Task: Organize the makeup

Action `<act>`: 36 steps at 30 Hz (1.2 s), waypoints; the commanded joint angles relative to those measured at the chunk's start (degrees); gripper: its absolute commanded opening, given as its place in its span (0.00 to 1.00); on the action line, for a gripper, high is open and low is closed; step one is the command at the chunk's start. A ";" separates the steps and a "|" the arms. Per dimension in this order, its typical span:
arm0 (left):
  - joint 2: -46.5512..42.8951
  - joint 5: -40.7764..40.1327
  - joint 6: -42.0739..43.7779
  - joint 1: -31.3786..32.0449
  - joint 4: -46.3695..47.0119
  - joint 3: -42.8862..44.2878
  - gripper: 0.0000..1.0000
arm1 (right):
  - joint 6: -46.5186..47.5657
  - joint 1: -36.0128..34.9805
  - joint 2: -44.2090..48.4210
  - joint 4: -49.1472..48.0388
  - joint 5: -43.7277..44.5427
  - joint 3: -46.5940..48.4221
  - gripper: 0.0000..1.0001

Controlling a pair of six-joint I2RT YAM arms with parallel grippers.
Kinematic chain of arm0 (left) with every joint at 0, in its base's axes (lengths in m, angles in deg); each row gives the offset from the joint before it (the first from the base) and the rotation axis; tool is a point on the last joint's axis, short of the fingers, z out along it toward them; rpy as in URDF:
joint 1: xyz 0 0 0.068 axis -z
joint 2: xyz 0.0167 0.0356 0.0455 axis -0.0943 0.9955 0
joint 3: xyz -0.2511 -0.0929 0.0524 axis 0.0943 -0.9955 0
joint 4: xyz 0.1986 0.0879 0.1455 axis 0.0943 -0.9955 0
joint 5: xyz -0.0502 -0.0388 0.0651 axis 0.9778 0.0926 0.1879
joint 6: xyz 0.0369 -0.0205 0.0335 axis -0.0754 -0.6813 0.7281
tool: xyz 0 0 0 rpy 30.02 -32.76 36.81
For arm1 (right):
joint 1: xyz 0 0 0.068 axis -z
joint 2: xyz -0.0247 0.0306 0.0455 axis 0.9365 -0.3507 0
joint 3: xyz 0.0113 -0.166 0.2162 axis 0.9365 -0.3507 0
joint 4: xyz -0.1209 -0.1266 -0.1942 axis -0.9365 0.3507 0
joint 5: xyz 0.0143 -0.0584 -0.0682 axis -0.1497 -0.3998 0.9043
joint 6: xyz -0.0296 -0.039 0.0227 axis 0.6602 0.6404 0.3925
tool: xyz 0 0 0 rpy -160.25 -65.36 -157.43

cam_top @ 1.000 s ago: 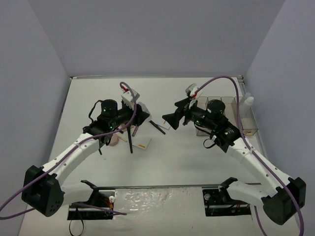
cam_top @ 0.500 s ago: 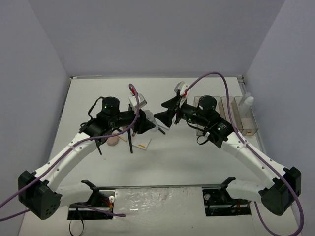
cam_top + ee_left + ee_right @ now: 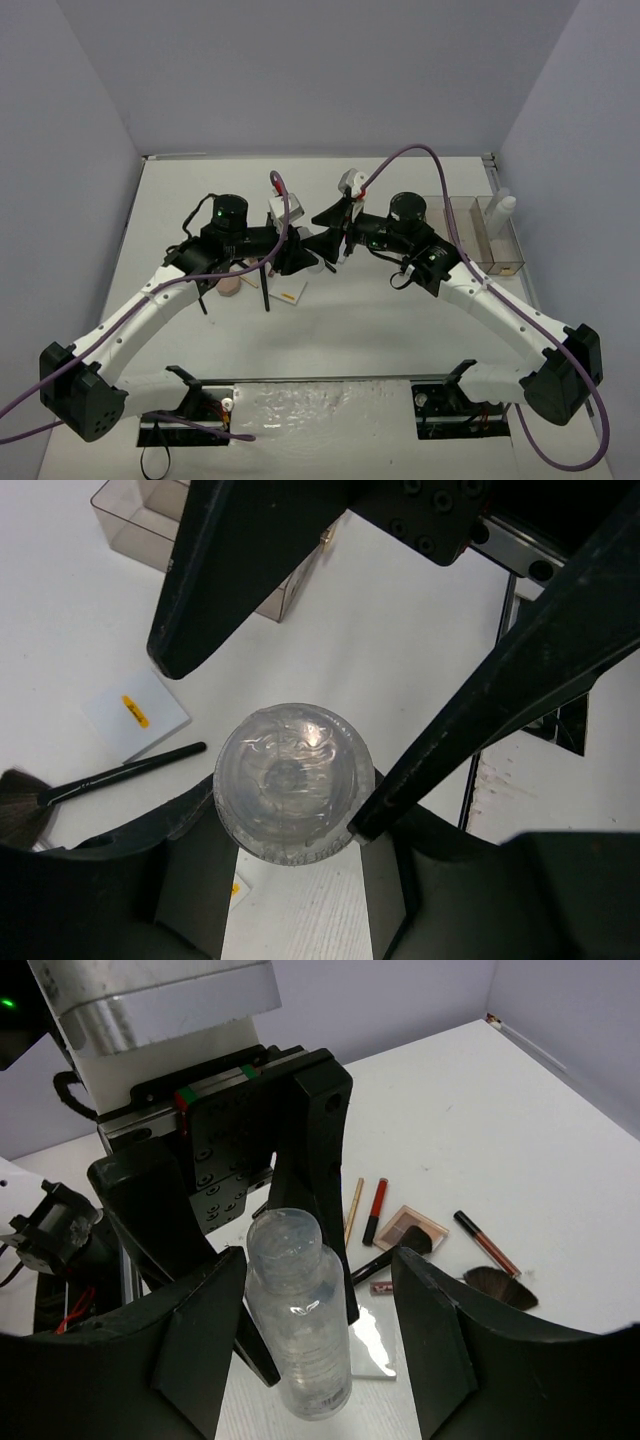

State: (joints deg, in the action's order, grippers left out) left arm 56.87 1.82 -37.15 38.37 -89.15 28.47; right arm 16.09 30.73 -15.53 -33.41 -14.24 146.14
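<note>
The left fingers (image 3: 192,870) are gripping a clear bottle (image 3: 297,1325) and holding it up off the table (image 3: 400,320), about midway between the two arms. In the left wrist view the bottle is turning one round end straight toward the camera, with a finger pressing against each side of it. The right fingers (image 3: 205,1345) are standing spread wide, one on either side of the same bottle. A gap is showing between one of them and the plastic, so they are not clamping it. From above, the two arms are meeting nose to nose over the middle of the table, and the bottle is mostly hiding behind them there.

The other makeup is lying on the table below. A tan pencil (image 3: 354,1210) and a red pencil (image 3: 375,1210) are lying side by side, just beside a small open palette (image 3: 410,1228). A black-handled brush (image 3: 378,1263) is resting with its bristles against the palette. A dark tube with a red end (image 3: 485,1242) and a fan brush (image 3: 497,1285) are lying a little further off. A white card with a yellow mark (image 3: 135,712) is lying flat nearby. A pink compact (image 3: 232,285) is sitting under the left arm. At the right side of the table, a clear organizer (image 3: 480,240) is holding a white-capped bottle (image 3: 503,205) in its rightmost compartment.
</note>
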 commanded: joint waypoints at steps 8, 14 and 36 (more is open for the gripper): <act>-0.19 1.96 4.81 1.14 2.22 5.60 0.00 | -0.48 -2.05 -3.49 -3.09 -7.13 4.88 0.37; -0.28 -0.09 4.90 1.19 1.79 5.79 0.05 | 2.63 -2.27 -1.55 1.17 -2.07 4.57 0.00; -13.97 -53.91 -13.49 0.87 -21.34 3.23 0.97 | 3.63 14.24 15.32 -16.99 70.53 -20.77 0.00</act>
State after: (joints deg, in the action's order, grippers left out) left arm 47.98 -37.64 -47.02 39.56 -99.94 27.13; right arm 22.26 37.89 -4.30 -36.31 36.84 129.30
